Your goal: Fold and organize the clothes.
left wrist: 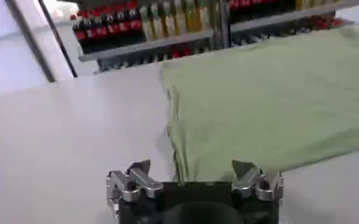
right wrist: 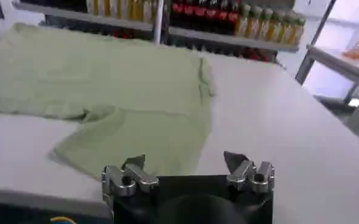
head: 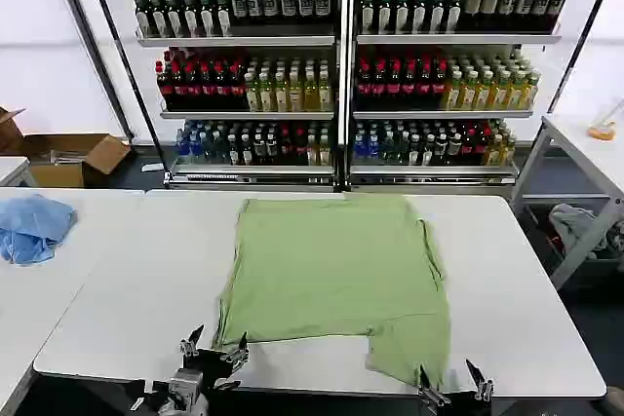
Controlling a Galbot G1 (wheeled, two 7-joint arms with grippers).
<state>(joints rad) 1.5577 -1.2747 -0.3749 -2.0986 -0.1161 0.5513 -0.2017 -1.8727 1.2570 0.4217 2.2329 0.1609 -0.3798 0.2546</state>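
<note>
The clothes, a light green T-shirt (head: 336,270), lie spread flat on the white table (head: 136,309), plain side up, with one sleeve (head: 409,353) reaching toward the front edge. My left gripper (head: 213,350) hovers open at the shirt's near left corner, holding nothing. My right gripper (head: 450,382) is open too, just past the front edge beside the sleeve. In the left wrist view the left gripper (left wrist: 191,170) sits over the shirt's (left wrist: 270,97) folded side hem. In the right wrist view the right gripper (right wrist: 185,164) faces the sleeve (right wrist: 136,140).
A crumpled light blue cloth (head: 31,226) lies on the adjoining table at the left. Shelves of bottles (head: 341,75) stand behind the table. A cardboard box (head: 68,158) sits at the far left, and a grey garment (head: 585,226) lies under a side table at the right.
</note>
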